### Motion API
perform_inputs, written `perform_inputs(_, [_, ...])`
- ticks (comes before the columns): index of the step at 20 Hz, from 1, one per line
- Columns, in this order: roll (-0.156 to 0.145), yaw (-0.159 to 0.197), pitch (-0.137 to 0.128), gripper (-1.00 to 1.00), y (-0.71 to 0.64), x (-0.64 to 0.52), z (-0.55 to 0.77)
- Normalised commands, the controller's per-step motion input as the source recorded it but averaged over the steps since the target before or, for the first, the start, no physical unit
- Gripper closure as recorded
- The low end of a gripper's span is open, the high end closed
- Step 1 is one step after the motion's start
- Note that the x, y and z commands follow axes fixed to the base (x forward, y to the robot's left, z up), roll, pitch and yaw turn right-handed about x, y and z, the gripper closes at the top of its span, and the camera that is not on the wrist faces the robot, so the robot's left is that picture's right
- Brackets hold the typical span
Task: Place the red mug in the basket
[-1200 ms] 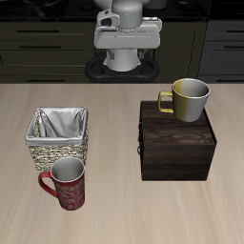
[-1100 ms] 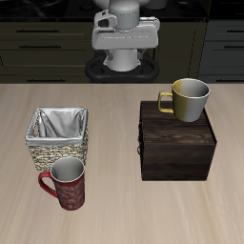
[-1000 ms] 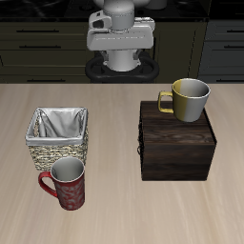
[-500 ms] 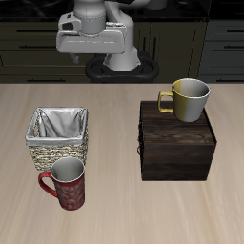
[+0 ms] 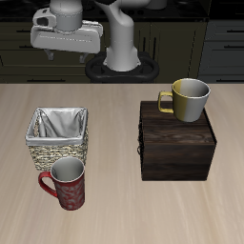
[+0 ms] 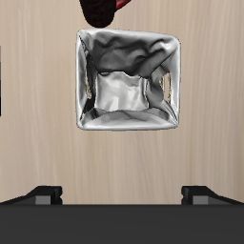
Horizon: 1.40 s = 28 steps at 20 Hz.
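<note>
Where the tabletop (image 5: 114,214) nears its front edge, the red mug (image 5: 67,184) stands upright, with the basket (image 5: 57,138) just behind it. Farther back, a yellow and grey mug (image 5: 188,100) sits on a dark wooden box (image 5: 176,143). High above, the end effector (image 5: 65,38) hangs empty, fingers spread.

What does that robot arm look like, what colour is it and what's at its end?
The arm is smooth, rounded and pale grey-white, rising from a dark round base. At its end sits a wide, boxy grey gripper with two short dark fingers. No cables or markings show.
</note>
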Motion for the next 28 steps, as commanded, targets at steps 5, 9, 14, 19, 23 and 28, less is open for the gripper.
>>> perform_inputs(5, [-0.012, 0.005, 0.037, -1.00, -0.09, 0.30, 0.04])
perform_inputs(9, [0.048, 0.016, 0.009, -1.00, -0.12, 0.38, 0.19])
perform_inputs(14, [0.068, 0.024, 0.038, -1.00, -0.06, 0.42, 0.13])
perform_inputs(19, [0.127, 0.045, 0.006, -1.00, -0.01, 0.45, 0.18])
perform_inputs(23, [-0.047, -0.036, 0.000, -1.00, -0.27, 0.45, 0.09])
perform_inputs(28, [0.014, 0.001, 0.002, -1.00, -0.05, 0.43, 0.01])
